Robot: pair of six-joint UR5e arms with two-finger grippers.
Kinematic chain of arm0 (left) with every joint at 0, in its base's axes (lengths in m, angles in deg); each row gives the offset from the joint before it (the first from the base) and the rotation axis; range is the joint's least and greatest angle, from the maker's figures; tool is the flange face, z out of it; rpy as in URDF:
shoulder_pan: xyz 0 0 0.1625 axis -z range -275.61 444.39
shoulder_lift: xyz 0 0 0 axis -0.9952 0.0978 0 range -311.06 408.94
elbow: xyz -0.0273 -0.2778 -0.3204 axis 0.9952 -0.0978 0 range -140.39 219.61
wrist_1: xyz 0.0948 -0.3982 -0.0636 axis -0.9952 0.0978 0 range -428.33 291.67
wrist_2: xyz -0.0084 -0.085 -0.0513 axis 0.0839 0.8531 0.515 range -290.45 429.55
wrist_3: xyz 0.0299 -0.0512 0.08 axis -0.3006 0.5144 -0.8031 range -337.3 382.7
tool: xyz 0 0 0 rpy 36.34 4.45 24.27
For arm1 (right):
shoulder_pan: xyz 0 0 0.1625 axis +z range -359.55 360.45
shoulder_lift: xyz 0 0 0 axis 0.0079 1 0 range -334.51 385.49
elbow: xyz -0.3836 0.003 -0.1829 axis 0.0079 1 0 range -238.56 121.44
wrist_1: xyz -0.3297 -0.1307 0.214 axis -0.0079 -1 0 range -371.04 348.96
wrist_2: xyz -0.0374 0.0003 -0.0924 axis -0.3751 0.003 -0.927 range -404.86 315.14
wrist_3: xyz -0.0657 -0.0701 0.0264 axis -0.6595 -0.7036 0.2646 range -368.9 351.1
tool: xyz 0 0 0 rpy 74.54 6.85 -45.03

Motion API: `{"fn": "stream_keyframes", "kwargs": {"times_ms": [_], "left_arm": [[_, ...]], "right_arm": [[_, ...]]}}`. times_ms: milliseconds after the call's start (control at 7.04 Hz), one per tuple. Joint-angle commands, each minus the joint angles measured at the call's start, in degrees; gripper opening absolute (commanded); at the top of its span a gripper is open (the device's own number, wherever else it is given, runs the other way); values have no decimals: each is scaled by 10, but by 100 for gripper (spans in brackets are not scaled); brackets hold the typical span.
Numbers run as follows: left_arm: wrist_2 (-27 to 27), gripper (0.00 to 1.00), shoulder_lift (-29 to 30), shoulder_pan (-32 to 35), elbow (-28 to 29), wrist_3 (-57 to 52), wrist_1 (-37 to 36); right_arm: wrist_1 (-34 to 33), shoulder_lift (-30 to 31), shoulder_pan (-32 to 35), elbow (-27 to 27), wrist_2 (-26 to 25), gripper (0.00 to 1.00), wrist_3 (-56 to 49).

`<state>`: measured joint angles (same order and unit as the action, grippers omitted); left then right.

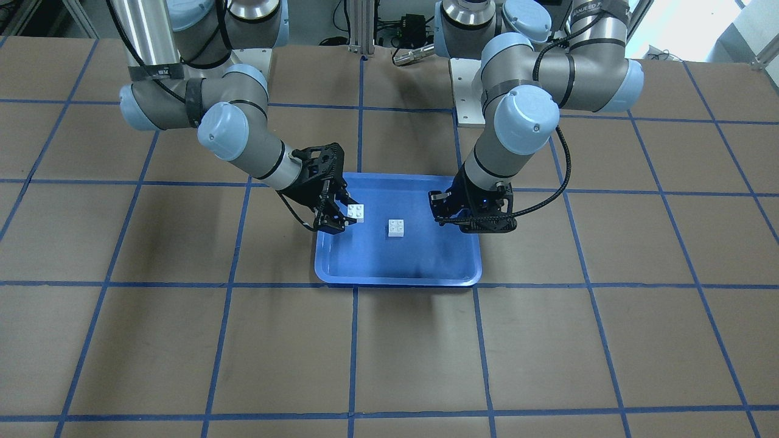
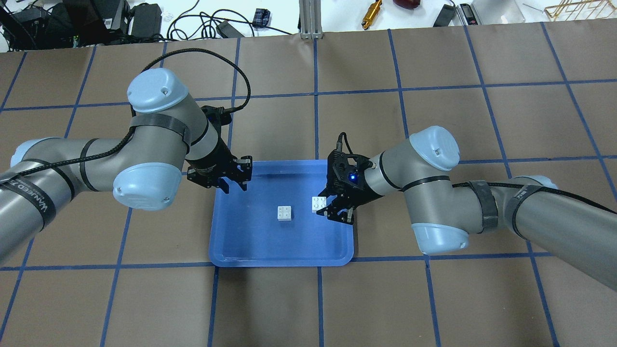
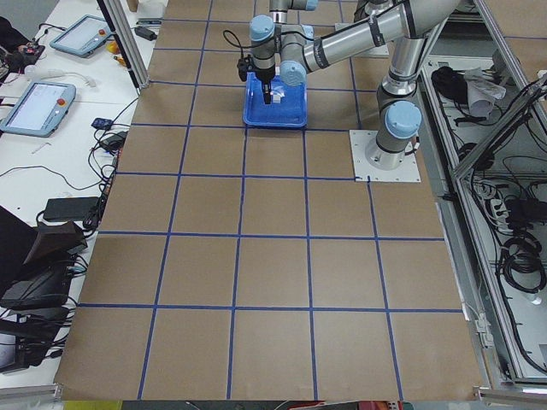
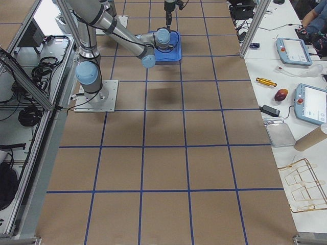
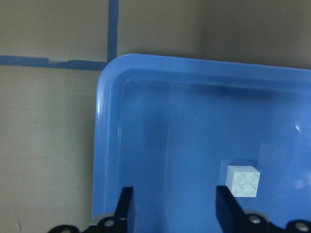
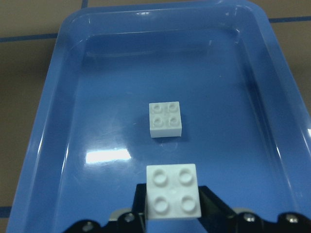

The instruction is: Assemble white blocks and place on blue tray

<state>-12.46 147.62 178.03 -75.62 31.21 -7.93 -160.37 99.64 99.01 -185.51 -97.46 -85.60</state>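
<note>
The blue tray [image 2: 282, 262] lies at the table's centre. One white block [image 2: 285, 212] sits studs up on the tray floor; it also shows in the front view [image 1: 397, 227] and both wrist views [image 5: 243, 180] [image 6: 165, 119]. My right gripper [image 2: 332, 207] is shut on a second white block [image 2: 318, 204], held studs up over the tray's right part, beside the loose block; the right wrist view shows it between the fingers [image 6: 173, 190]. My left gripper [image 2: 234, 185] is open and empty over the tray's far left corner, and its fingers [image 5: 126, 208] stand apart.
Brown table with a blue tape grid [image 2: 315, 96]. Cables and tools [image 2: 371, 12] lie beyond the far edge. The tray rim [image 1: 395, 281] is raised all round. Both arms' elbows [image 2: 144, 188] are raised, back from the tray.
</note>
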Motion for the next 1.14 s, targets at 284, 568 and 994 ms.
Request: {"fn": "stream_keyframes", "kwargs": {"times_ms": [284, 568, 994], "left_arm": [[16, 10, 56, 51, -42, 5, -106], [18, 10, 70, 52, -43, 5, -135], [19, 10, 80, 57, -44, -3, -136]], "right_arm": [[-27, -43, 11, -3, 3, 1, 3], [-65, -64, 19, -1, 2, 1, 10], [-97, -69, 25, 2, -4, 0, 43]]}}
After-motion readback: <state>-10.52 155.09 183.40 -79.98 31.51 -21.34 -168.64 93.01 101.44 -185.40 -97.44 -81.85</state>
